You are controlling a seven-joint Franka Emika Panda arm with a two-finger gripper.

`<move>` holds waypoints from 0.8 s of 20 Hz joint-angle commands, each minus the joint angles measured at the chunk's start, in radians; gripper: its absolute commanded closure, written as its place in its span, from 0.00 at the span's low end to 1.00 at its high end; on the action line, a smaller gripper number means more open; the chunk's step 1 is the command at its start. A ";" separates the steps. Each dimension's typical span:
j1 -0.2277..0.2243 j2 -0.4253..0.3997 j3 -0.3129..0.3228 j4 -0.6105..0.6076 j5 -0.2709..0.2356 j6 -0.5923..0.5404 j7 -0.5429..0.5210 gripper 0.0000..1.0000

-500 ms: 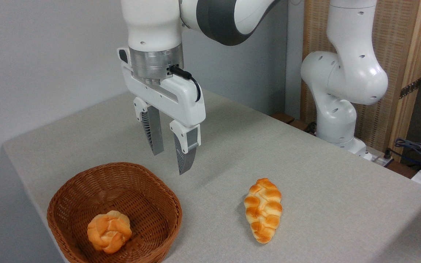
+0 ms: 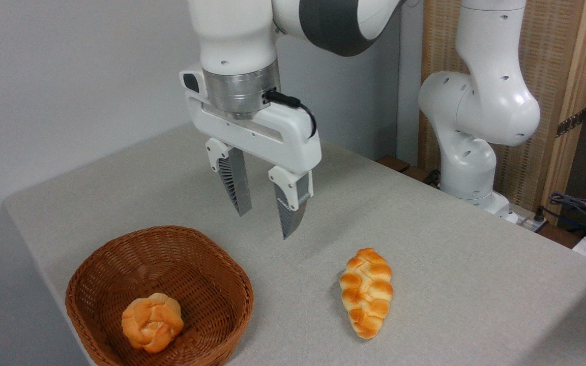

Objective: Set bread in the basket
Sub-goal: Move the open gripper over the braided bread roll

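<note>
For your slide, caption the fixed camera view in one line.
Open gripper hovers above the table, between the basket holding a bun and the braided bread.

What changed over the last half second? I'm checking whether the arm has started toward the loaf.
The hand shifted right in the picture, toward the bread, open and empty, holding nothing. The bread on the table, the basket and the bun inside it stayed put.
</note>
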 commanded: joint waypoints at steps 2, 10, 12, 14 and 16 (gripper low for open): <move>-0.005 -0.049 0.031 -0.051 -0.019 -0.017 -0.057 0.00; -0.005 -0.072 0.068 -0.077 -0.016 -0.026 -0.068 0.00; -0.005 -0.079 0.068 -0.085 -0.014 -0.026 -0.072 0.00; -0.005 -0.085 0.068 -0.098 -0.013 -0.026 -0.072 0.00; -0.005 -0.091 0.068 -0.105 -0.011 -0.026 -0.072 0.00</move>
